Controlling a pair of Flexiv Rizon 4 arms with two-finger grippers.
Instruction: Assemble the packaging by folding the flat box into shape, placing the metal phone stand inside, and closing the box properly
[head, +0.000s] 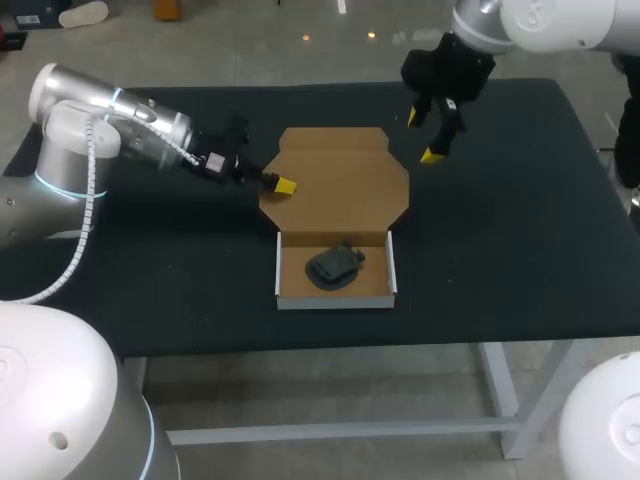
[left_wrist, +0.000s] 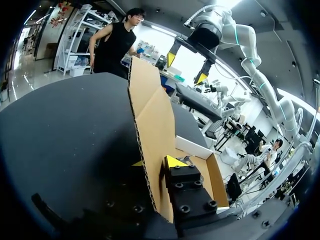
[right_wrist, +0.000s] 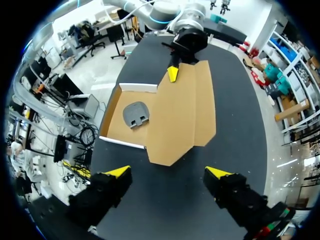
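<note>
Now the left hand (head: 283, 186) is clamped on the lid (head: 340, 185) at its side edge, while the right hand (head: 428, 135) hangs beyond it, fingers apart. The phone stand (head: 335, 266) sits inside the box (head: 280, 265), so the lid should swing over slowly along its hinge, flaps clearing the walls.

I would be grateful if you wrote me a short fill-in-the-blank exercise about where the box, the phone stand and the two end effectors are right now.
1. The phone stand lies ____ the box's tray.
2. The left end effector is shut on the edge of the box's folded-back ____.
3. The right end effector hangs above the table with its fingers ____.
Missing words: inside; lid; open.
</note>
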